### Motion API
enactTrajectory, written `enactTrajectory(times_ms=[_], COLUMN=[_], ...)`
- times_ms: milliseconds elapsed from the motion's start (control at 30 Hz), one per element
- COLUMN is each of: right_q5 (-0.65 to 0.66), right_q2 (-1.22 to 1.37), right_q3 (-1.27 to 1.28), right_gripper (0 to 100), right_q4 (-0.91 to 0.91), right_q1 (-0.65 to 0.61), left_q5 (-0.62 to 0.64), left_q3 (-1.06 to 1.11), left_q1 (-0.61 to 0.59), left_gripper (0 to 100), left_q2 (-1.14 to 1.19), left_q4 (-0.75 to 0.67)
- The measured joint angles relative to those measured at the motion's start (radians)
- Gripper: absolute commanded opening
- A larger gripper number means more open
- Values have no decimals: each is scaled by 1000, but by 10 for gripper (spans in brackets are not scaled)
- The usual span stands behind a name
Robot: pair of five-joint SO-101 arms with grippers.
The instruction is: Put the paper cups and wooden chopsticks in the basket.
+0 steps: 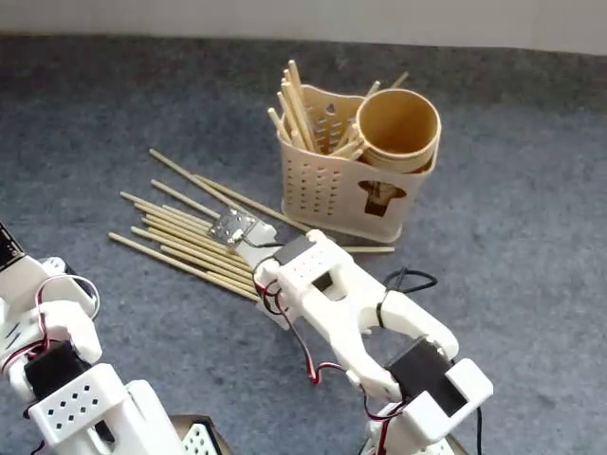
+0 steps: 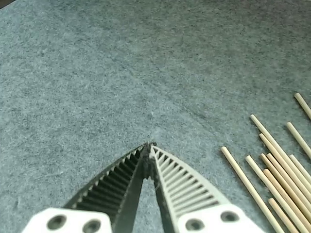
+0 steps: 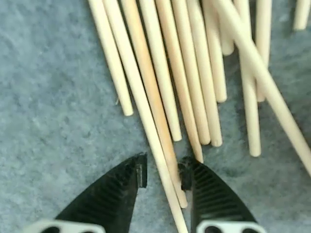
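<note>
A cream slotted basket (image 1: pixel 334 190) stands at the back of the mat. It holds a paper cup (image 1: pixel 398 128) and several wooden chopsticks (image 1: pixel 296 109) standing upright. A pile of loose chopsticks (image 1: pixel 180 237) lies on the mat to its left. My right gripper (image 1: pixel 234 227) is down over the near end of this pile. In the right wrist view it (image 3: pixel 163 172) is open, with two chopsticks (image 3: pixel 146 102) running between its fingertips. My left gripper (image 2: pixel 149 145) is shut and empty, well above bare mat, with the chopstick ends (image 2: pixel 272 170) off to one side.
The grey felt mat (image 1: pixel 114 114) covers the table. One chopstick (image 1: pixel 365 249) lies along the basket's front foot. The left arm's body (image 1: pixel 57 360) sits at the near left corner, and the right arm (image 1: pixel 379 332) stretches diagonally from the near right.
</note>
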Motion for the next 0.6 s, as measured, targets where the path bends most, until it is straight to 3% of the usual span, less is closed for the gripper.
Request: enactTrajectory(times_ms=[167, 333, 600], right_q5=[15, 115, 137], right_q2=[11, -48, -264], right_q3=[-8, -2, 20], right_gripper=[4, 4, 4], right_q4=[-11, -15, 130], right_q1=[6, 6, 41], left_q5=[0, 0, 0], left_q3=[0, 0, 0], left_q1=[0, 0, 0], left_gripper=[11, 11, 11], left_q2=[0, 0, 0], left_q4=[0, 0, 0])
